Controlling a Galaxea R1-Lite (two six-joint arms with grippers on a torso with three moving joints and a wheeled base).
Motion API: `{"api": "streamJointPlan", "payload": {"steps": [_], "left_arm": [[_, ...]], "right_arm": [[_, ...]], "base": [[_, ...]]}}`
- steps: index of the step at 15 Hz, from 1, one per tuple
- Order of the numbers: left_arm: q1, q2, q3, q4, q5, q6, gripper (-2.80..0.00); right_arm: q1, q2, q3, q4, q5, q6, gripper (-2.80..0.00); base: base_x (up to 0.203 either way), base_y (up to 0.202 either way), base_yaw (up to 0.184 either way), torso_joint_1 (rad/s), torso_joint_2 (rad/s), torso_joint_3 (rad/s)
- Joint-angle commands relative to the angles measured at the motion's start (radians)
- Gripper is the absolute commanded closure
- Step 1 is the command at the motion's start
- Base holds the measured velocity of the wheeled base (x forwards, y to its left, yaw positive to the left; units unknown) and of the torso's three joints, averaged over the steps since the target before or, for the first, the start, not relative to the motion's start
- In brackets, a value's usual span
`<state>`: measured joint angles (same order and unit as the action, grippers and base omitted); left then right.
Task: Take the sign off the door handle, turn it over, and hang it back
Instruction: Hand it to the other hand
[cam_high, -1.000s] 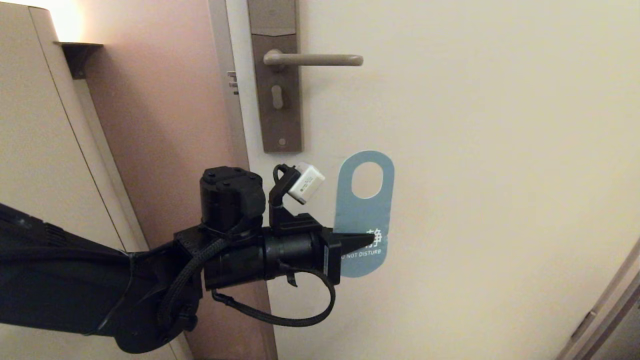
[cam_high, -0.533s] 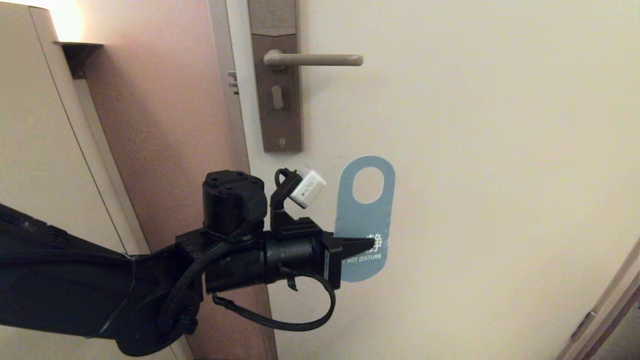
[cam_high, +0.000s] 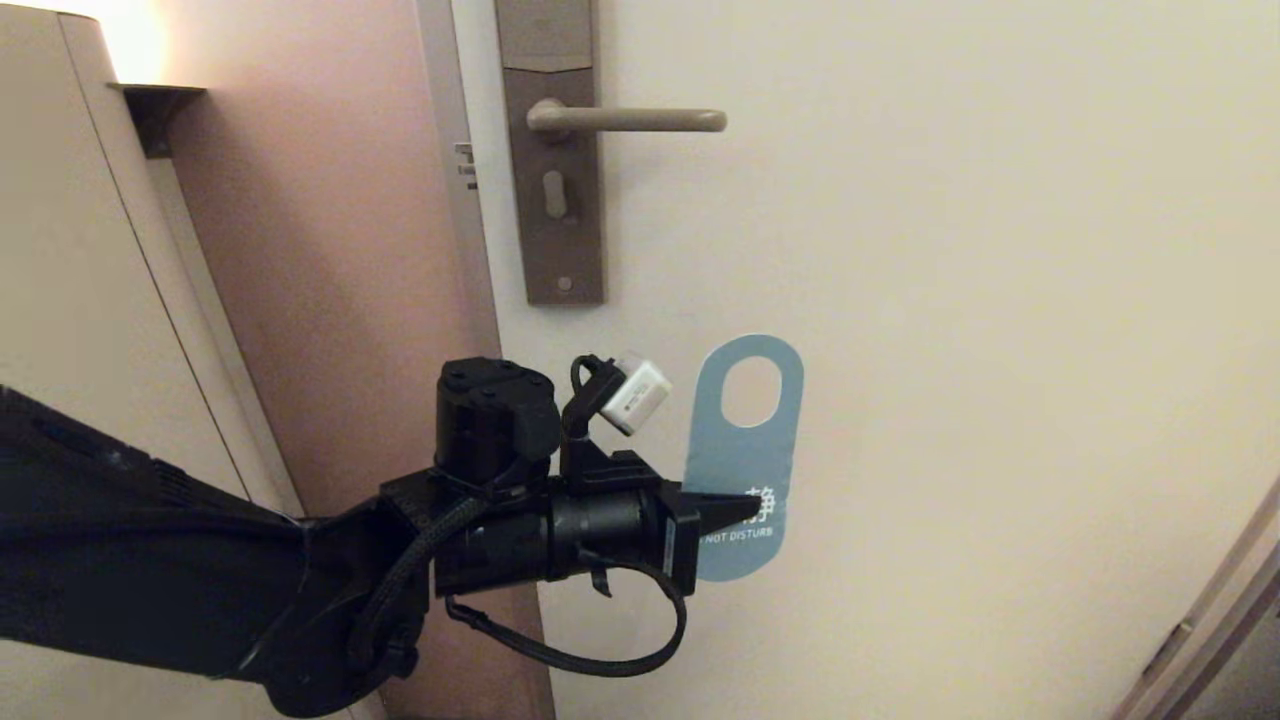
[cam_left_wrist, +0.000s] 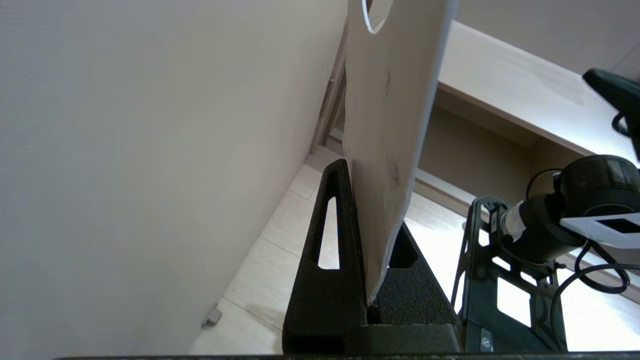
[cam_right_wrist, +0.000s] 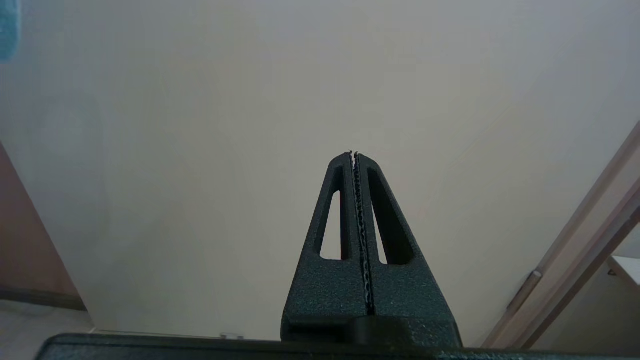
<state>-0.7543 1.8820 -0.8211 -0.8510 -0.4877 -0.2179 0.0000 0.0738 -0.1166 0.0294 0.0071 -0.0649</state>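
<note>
The sign is off the door handle and hangs in the air well below it, blue "DO NOT DISTURB" face toward the head view, oval hole at the top. My left gripper is shut on the sign's lower part, reaching in from the left. In the left wrist view the sign's pale other face runs up from between the black fingers. The handle lever is bare, sticking out to the right from its brown-grey backplate. My right gripper is shut on nothing, pointing at the plain door, and is outside the head view.
The cream door fills the right of the head view. A pinkish wall and a pale cabinet stand to the left of the door's edge. A door frame strip shows at the lower right.
My left gripper has carried the sign a little down and to the right, further from the handle. The handle has not moved, and the right gripper has risen a little.
</note>
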Motion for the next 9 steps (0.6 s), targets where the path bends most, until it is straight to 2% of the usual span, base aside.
{"api": "streamJointPlan", "payload": {"steps": [1, 9], "left_arm": [[-0.003, 0.02, 0.003, -0.011, -0.002, -0.003, 0.0], [-0.031, 0.025, 0.003, -0.013, -0.003, -0.001, 0.0]], "right_arm": [[0.0, 0.049, -0.018, 0.0, 0.001, -0.001, 0.0], [0.0, 0.257, -0.103, -0.019, 0.084, -0.004, 0.0]], "base": [[0.0, 0.0, 0.0, 0.0, 0.0, 0.0], [0.0, 0.0, 0.0, 0.0, 0.0, 0.0]]}}
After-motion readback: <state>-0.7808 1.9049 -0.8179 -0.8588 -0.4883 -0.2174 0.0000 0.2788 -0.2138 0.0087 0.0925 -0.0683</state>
